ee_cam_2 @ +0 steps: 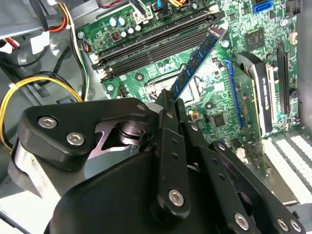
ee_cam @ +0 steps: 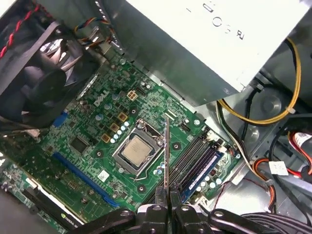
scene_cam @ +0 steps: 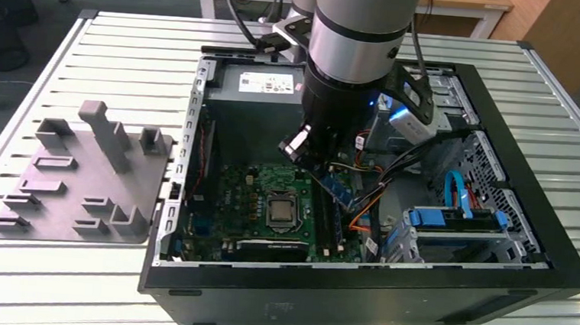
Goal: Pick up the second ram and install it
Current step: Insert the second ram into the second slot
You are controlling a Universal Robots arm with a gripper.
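- The arm reaches down into the open computer case (scene_cam: 533,187) on the slatted table (scene_cam: 105,34), and its hand (ee_cam_2: 171,100) is clamped narrow on one end of the second ram (ee_cam_2: 197,61).
- The stick hangs in the air over the green motherboard (ee_cam_2: 214,97), tilted, with its free end near the long black slots (ee_cam_2: 156,46) but not in any of them.
- In the first wrist view the stick (ee_cam: 166,156) shows edge-on, between the processor (ee_cam: 138,150) and the slots.
- One slot there shows a blue strip (perhaps a stick already seated, I can't be sure).
- My worry is the angle: if the stick goes down skewed to the slot, the notch won't line up and the contacts could scrape or jam.
- Held by one end only, it could pivot in the grip when pressed, seating one end and leaving the other proud.
- The yellow cables (ee_cam_2: 29,83) lie close to the hand and could snag it.
- The grey holder (scene_cam: 84,186) sits well apart on the table.
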